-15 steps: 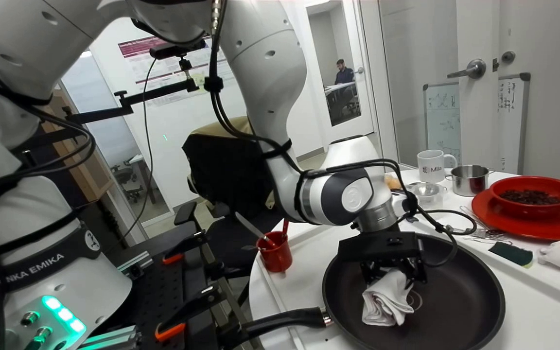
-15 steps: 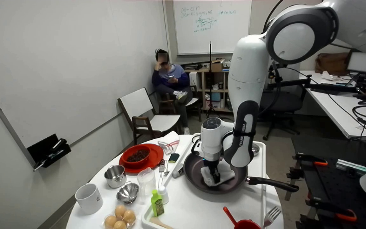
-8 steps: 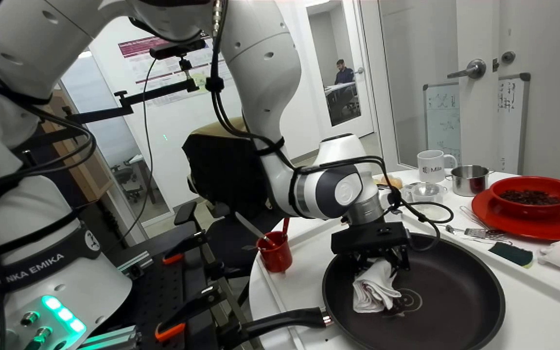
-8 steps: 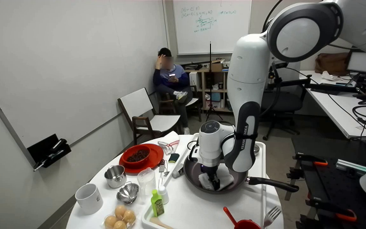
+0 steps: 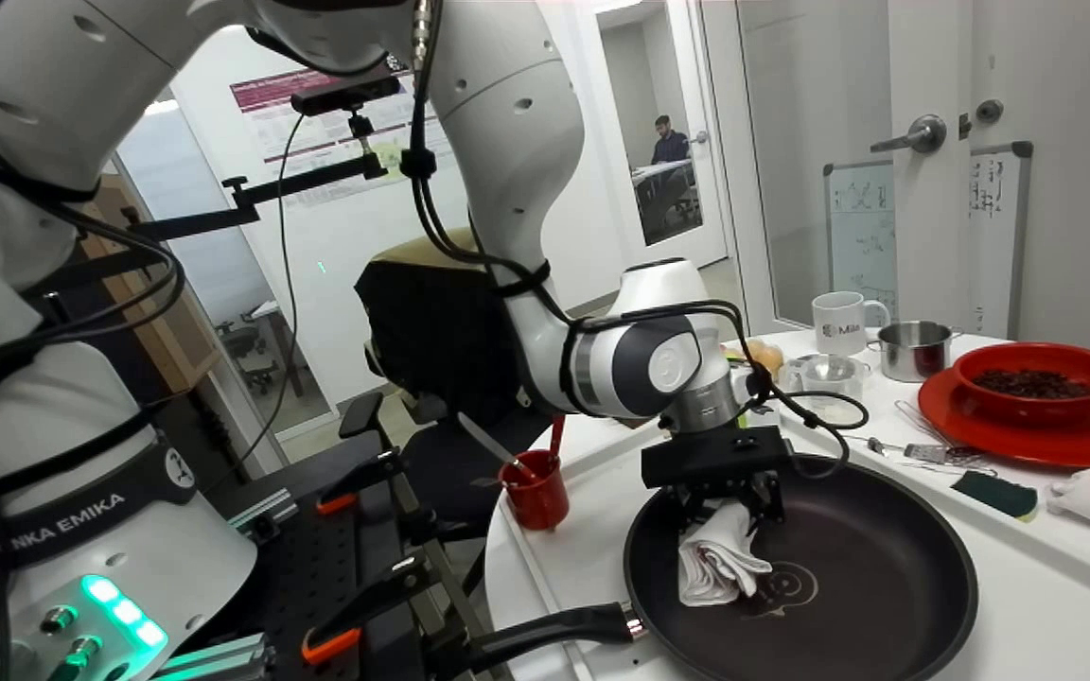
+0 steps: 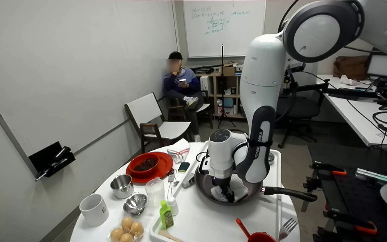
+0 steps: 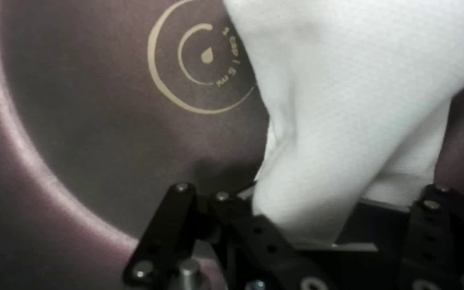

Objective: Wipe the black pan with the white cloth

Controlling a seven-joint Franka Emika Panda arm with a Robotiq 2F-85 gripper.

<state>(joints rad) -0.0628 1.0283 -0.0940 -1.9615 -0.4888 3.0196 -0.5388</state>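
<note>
The black pan (image 5: 876,577) stands on the white tray, and it also shows in an exterior view (image 6: 204,181) and in the wrist view (image 7: 95,104). Its handle (image 5: 564,621) points past the table edge, towards the robot's base. My gripper (image 5: 732,515) points down inside the pan, and also shows in an exterior view (image 6: 227,195). It is shut on the folded white cloth (image 5: 720,558). The cloth, also in an exterior view (image 6: 240,190) and in the wrist view (image 7: 336,100), lies against the pan's floor beside the printed emblem. The cloth hides the fingertips in the wrist view.
A red cup (image 5: 537,490) with utensils stands near the handle. A green bottle (image 6: 166,215), a white shaker (image 6: 172,205), a clear jug (image 6: 155,191), a steel pot (image 6: 122,186), a mug (image 6: 94,210), eggs (image 6: 127,228) and a red bowl (image 6: 143,164) stand around the pan.
In an exterior view my gripper and the cloth have moved left across the pan, uncovering the emblem. The pan has shifted slightly towards its handle. The grip on the cloth stays the same.
</note>
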